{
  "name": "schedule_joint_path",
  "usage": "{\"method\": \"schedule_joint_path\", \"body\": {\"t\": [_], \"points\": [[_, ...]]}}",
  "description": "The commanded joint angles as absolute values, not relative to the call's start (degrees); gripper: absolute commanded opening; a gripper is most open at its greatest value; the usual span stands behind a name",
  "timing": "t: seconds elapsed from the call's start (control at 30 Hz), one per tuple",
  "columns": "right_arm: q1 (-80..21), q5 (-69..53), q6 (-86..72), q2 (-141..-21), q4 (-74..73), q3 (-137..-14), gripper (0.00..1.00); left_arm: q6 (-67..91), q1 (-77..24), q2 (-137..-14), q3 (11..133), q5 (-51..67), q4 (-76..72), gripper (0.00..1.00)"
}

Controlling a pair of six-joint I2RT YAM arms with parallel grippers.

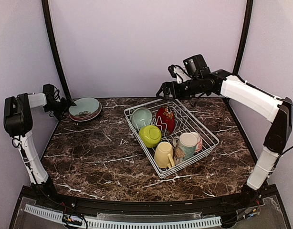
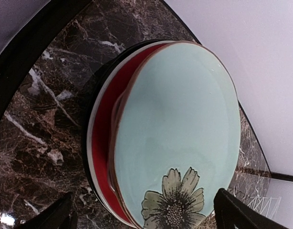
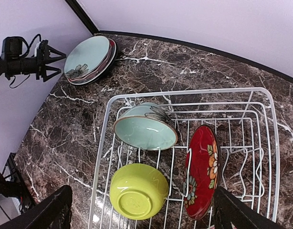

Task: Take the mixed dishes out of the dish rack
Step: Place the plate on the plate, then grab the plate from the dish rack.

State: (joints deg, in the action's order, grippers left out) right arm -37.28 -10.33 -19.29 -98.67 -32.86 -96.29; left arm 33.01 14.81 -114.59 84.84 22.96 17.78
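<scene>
My left gripper (image 1: pixel 68 101) is wide open and holds nothing. It sits just beside the plates (image 1: pixel 84 109), stacked flat in the far left corner to save room. My right gripper (image 1: pixel 161 91), open and empty too, hangs over the dish rack (image 3: pixel 184 91), I think to reach the red plate.

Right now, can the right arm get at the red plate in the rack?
Probably yes. The right gripper hangs open above the rack's far edge, and the red plate stands on edge below it, uncovered.
</scene>
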Motion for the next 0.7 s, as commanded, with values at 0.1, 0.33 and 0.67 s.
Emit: {"method": "schedule_joint_path", "body": {"t": [0.1, 0.33, 0.67], "points": [[-39.17, -4.29, -11.91, -102.83, -38.21, -102.47, 0.99, 29.24, 11.34, -104.2, 84.24, 22.37, 18.08, 0.99], [-42.26, 2.27, -1.08, -108.51, -41.78, -107.7, 0.99, 25.46, 3.26, -97.84, 84.22, 23.38, 16.69, 0.99], [-44.21, 9.77, 9.46, -114.78, -39.54, -111.8, 0.92, 21.38, -6.48, -93.86, 83.93, 20.66, 17.02, 0.99]]}}
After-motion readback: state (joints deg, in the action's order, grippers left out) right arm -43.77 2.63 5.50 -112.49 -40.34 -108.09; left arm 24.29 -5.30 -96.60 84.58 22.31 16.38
